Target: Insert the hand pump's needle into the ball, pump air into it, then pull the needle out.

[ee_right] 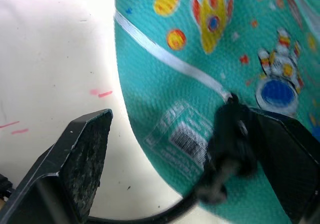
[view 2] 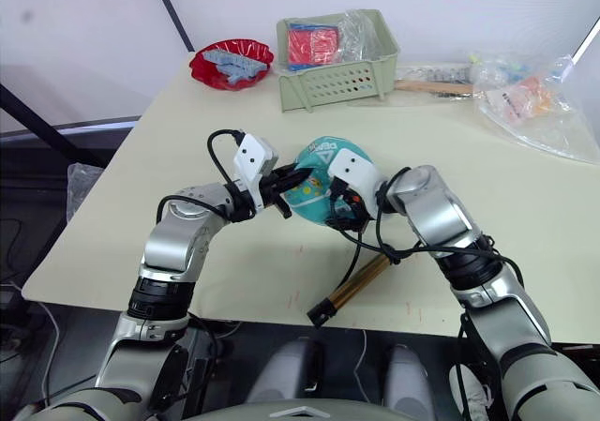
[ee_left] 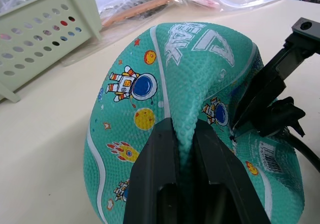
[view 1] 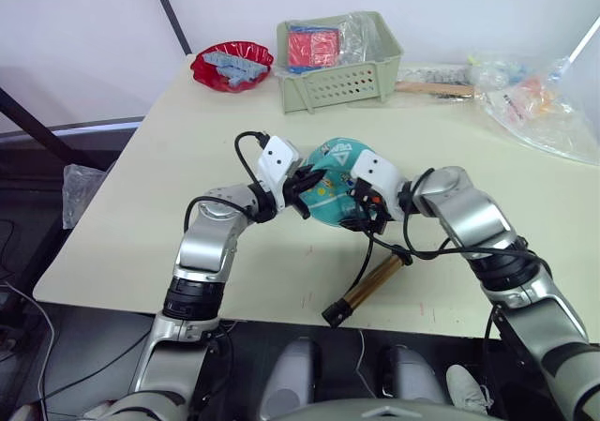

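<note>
The ball [view 1: 333, 172] is teal with astronaut prints, partly deflated, and lies mid-table. My left gripper [ee_left: 182, 126] is shut on a raised fold of the ball's skin at its left side [view 1: 302, 191]. The needle's black fitting [ee_right: 230, 144] stands against the ball beside a printed label; the needle tip itself is hidden at the ball's surface. My right gripper [ee_right: 185, 119] is open, one finger touching the fitting and the other far off over the table. The hand pump [view 1: 370, 285], with its gold barrel, lies near the table's front edge. Its black hose [view 1: 375, 243] loops up to the fitting.
At the back of the table stand a pale green perforated basket [view 1: 337, 83] holding red packets and a red bowl [view 1: 232, 65] of grey-blue pieces. Clear plastic bags [view 1: 534, 102] and a wooden-handled tool [view 1: 431, 88] lie at the back right.
</note>
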